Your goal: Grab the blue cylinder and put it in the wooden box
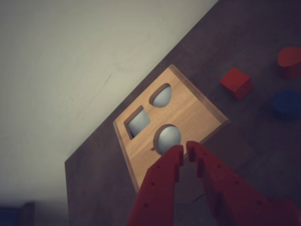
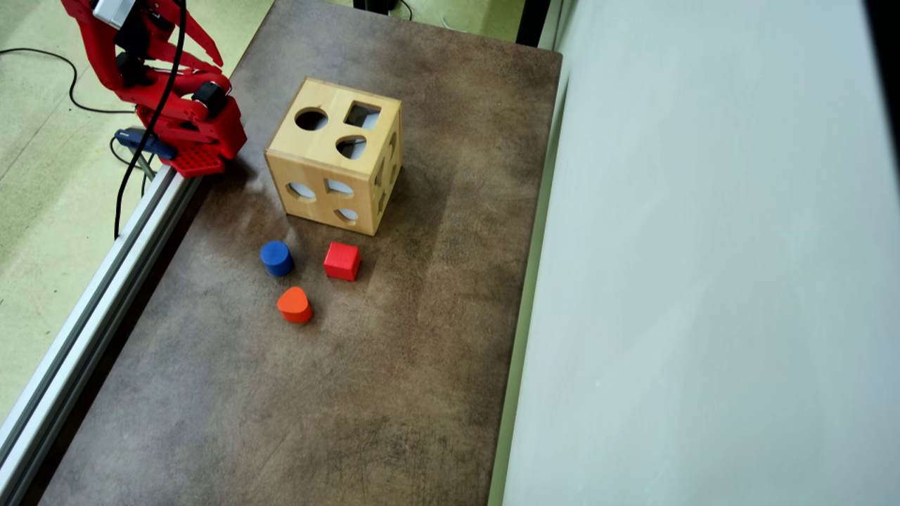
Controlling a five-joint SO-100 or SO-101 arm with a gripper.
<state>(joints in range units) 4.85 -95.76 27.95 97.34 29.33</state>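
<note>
The blue cylinder (image 2: 276,258) stands upright on the brown table in front of the wooden box (image 2: 320,151). In the wrist view it shows at the right edge (image 1: 287,103). The wooden box (image 1: 188,113) has round, square and rounded-triangle holes in its top face. My red gripper (image 1: 186,149) is tilted beside the box, on the side of the round hole. Its jaws are together with only a thin slit between them, and they hold nothing. In the overhead view the arm (image 2: 176,105) is folded at the table's top left corner, well away from the cylinder.
A red cube (image 2: 342,261) sits right of the cylinder and also shows in the wrist view (image 1: 236,83). An orange rounded-triangle block (image 2: 294,304) lies below them and shows in the wrist view too (image 1: 289,61). A metal rail (image 2: 98,295) runs along the left table edge. A pale wall (image 2: 703,281) is on the right.
</note>
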